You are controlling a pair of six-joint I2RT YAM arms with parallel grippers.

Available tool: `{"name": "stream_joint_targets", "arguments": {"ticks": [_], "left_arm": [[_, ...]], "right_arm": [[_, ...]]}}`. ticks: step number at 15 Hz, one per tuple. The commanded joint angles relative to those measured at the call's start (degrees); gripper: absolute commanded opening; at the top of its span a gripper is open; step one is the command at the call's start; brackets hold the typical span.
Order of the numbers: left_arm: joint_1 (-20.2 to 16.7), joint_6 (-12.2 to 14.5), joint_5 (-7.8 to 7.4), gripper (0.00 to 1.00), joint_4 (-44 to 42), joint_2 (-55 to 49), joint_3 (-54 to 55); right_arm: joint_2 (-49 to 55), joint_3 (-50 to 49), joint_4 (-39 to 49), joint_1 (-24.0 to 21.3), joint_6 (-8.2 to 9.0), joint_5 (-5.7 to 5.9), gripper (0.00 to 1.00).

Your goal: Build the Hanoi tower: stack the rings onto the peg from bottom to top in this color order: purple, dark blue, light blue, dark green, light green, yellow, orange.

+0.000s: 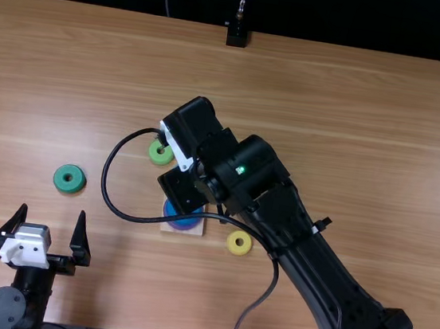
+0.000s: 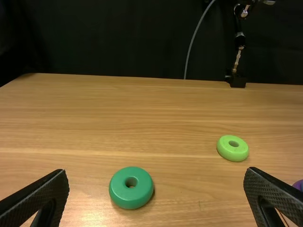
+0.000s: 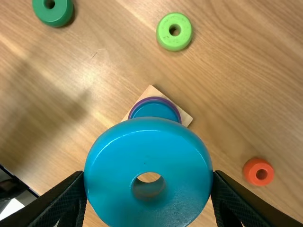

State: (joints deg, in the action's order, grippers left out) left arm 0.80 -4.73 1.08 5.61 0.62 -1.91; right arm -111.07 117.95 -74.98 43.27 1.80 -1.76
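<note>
My right gripper (image 1: 183, 190) is over the wooden base (image 1: 166, 226) in the top view. In the right wrist view that gripper (image 3: 149, 177) is shut on the light blue ring (image 3: 149, 132), held close to the camera. Beyond it, a blue ring (image 3: 154, 111) lies on the purple ring (image 3: 137, 105) on the base (image 3: 186, 118); the peg is hidden. My left gripper (image 1: 52, 216) stands open near the near edge, its fingers apart around nothing, as the left wrist view confirms for the gripper (image 2: 156, 177). The dark green ring (image 1: 69, 179), light green ring (image 1: 159, 153), yellow ring (image 1: 238, 242) and orange ring (image 3: 258, 171) lie loose.
The right arm (image 1: 306, 247) slants across the table (image 1: 400, 138) from the near right, with a black cable (image 1: 109, 187) looping left of its wrist. A black stand (image 1: 236, 36) is at the far edge.
</note>
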Motion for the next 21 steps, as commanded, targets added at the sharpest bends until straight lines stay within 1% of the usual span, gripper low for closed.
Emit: {"name": "stream_joint_targets", "arguments": {"ticks": [1, 8, 9, 10, 11, 18, 21], "left_arm": [[0.34, 0.30, -0.03, 1.00, 0.09, -0.62, 1.91], [0.26, 0.30, 0.08, 1.00, 0.09, -0.62, 1.91], [0.26, 0.30, 0.08, 1.00, 0.09, -0.62, 1.91], [0.26, 0.20, -0.03, 1.00, 0.09, -0.62, 1.91], [0.26, 0.30, 0.08, 1.00, 0.09, -0.62, 1.91], [0.26, 0.30, -0.03, 1.00, 0.09, -0.62, 1.91], [0.26, 0.30, 0.08, 1.00, 0.09, -0.62, 1.91]], "right_arm": [[-1.35, -0.70, 0.14, 0.77, 0.41, -0.14, 0.00], [-1.43, -1.41, 0.25, 0.77, 0.31, -0.14, 0.00], [-1.43, -1.32, 0.25, 0.86, 0.31, -0.03, 0.26], [-1.43, -1.32, 0.25, 0.86, 0.20, 0.18, 0.70], [-1.43, -1.50, 0.14, 0.86, -0.01, 0.39, 1.00], [-1.26, -0.70, 1.09, 0.68, 0.31, 0.28, 1.00], [-0.99, -0.79, 5.63, 0.24, 0.31, 0.28, 1.00]]}}
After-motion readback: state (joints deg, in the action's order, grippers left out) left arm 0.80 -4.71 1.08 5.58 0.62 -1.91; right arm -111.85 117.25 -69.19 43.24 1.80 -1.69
